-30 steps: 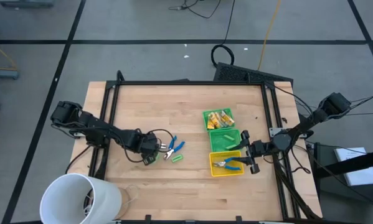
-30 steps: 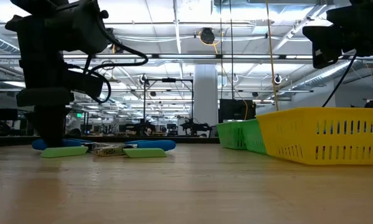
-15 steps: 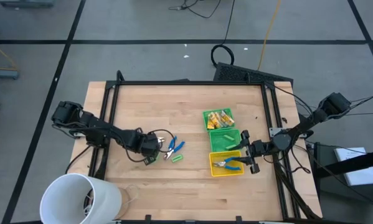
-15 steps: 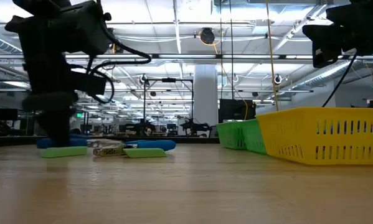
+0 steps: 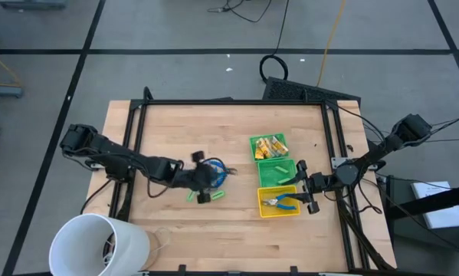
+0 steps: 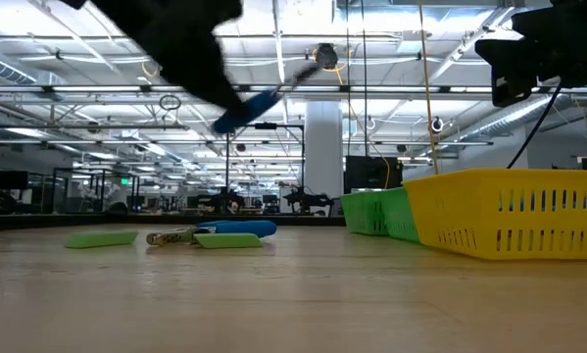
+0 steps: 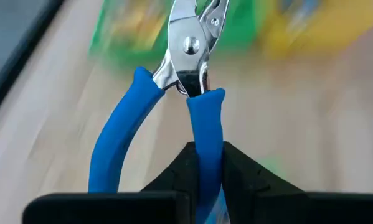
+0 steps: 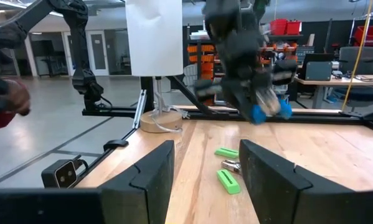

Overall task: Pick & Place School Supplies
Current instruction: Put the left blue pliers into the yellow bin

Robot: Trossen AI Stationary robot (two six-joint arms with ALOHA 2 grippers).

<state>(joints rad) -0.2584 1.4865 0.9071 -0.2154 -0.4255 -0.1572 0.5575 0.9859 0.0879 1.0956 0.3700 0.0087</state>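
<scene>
My left gripper (image 5: 210,176) is shut on a pair of blue-handled pliers (image 7: 187,43) and holds them above the table's middle (image 6: 259,98). Below it, two short green pieces (image 5: 192,196) (image 5: 214,195) lie flat on the wood. A second pair of pliers (image 6: 190,235) lies between them. My right gripper (image 5: 306,188) stands open at the right side of the yellow bin (image 5: 263,208), with nothing between its fingers (image 8: 152,180). My left gripper pinches one blue handle (image 7: 205,134) of the pliers between its two fingers. The fingers lie along the handle. The other handle (image 7: 114,155) splays free to one side, and the metal jaws point away from the gripper. The pliers are lifted clear of the table.
Three small bins stand in a column right of centre. The far green bin (image 5: 253,142) holds yellow-tan items, the middle green bin (image 5: 264,178) holds green pieces, and the yellow bin holds blue-handled pliers (image 5: 283,202). A large white cup (image 5: 99,245) stands at the near left corner.
My left gripper has risen from the table and gone toward the table's right edge, toward the bins. It has taken the blue-handled pliers with it, lifted clear. The green pieces and the other pliers have stayed where they were.
</scene>
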